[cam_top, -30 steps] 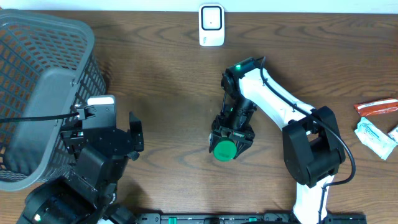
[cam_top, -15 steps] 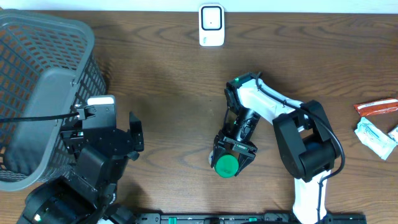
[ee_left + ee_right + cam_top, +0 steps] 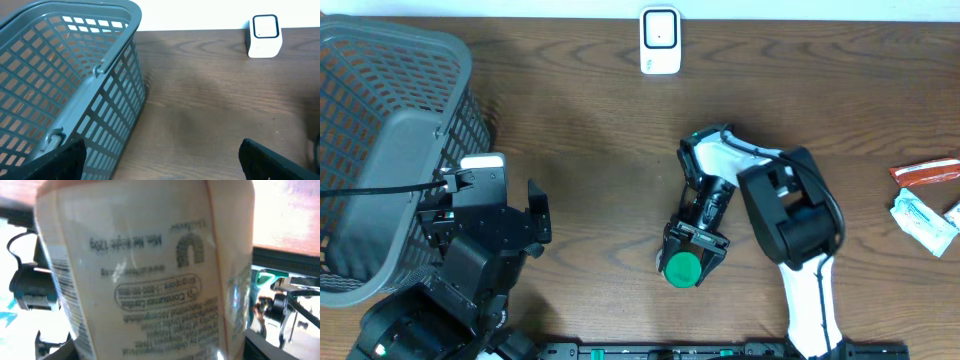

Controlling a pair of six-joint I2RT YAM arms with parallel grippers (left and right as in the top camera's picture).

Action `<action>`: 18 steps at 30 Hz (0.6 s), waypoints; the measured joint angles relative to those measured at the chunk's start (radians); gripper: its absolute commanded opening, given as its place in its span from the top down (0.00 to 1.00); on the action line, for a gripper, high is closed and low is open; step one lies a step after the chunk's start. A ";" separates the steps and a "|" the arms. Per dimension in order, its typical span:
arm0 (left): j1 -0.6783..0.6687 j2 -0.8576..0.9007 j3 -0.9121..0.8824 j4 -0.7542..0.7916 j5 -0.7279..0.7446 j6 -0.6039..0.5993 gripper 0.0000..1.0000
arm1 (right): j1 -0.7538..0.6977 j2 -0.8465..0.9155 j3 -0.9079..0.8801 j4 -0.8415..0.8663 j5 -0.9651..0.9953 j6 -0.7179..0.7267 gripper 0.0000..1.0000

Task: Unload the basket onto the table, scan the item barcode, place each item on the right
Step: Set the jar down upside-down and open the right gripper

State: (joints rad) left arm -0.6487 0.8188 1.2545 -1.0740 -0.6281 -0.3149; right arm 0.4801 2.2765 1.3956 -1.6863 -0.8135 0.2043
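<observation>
Pulling bottle (image 3: 682, 268) farther from scanner (image 3: 660, 41) than 1 second ago. Right gripper (image 3: 688, 252) pinching bottle body, green cap pointing up. Barcode (image 3: 62, 280) likely not yet presented. Label upside down: oval seems to read "Consumer Careline", 1-800 number; rest blurred. Left gripper (image 3: 540, 213) spread, idle, well left of scanner.

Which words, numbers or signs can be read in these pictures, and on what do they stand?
"U", a large mark: label of the bottle, upside down.
Other label print: too blurred.
White scanner: no readable text.
Packets: too small.
</observation>
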 measured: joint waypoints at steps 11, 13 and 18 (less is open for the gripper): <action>0.000 0.000 0.000 0.000 0.000 0.000 0.02 | -0.041 0.019 0.055 0.003 0.116 0.039 0.12; 0.000 0.000 0.000 0.000 0.000 0.000 0.02 | -0.060 0.019 0.100 0.003 0.141 0.042 0.01; 0.000 0.000 0.000 0.000 0.000 0.000 0.02 | -0.113 0.019 0.287 -0.010 0.226 0.052 0.01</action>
State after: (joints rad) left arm -0.6487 0.8188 1.2545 -1.0744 -0.6281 -0.3149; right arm 0.3668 2.2959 1.6825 -1.6962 -0.5873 0.2565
